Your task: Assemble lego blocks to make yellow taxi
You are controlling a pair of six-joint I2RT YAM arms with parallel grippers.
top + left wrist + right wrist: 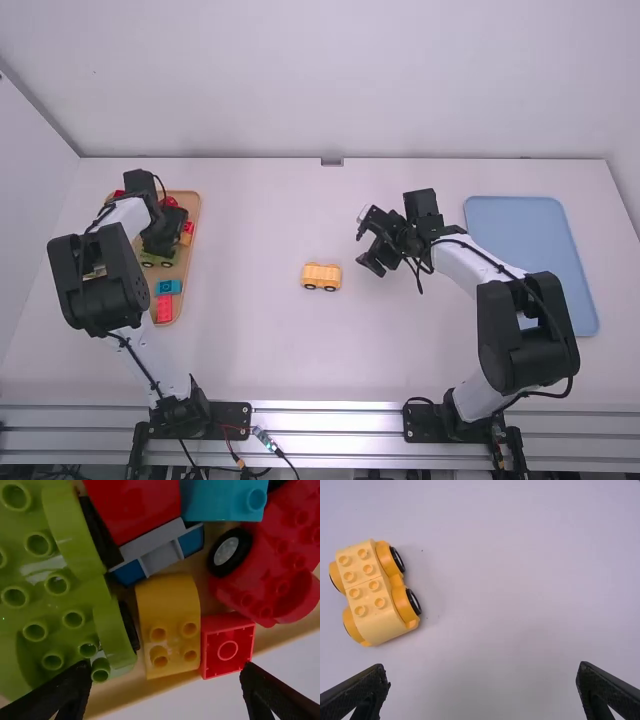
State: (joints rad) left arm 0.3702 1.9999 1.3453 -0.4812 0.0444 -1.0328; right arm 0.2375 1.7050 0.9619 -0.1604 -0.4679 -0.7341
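- Clock directions are read from the yellow car (321, 277), with twelve pointing away from the arms' bases.
- The yellow car, studs up, stands on its wheels on the white table (260, 350).
- The left gripper (160, 240) is between nine and ten o'clock, over the wooden tray (194, 212); its fingers are spread, with nothing pinched.
- Below it in the tray, the yellow block (168, 625) lies between the green piece (40, 590) and the small red block (227, 646), touching the red one.
- The right gripper (365, 243) is near the car at two o'clock, its fingers wide apart and empty.
- The blue tray (510, 230) lies well apart at three o'clock.
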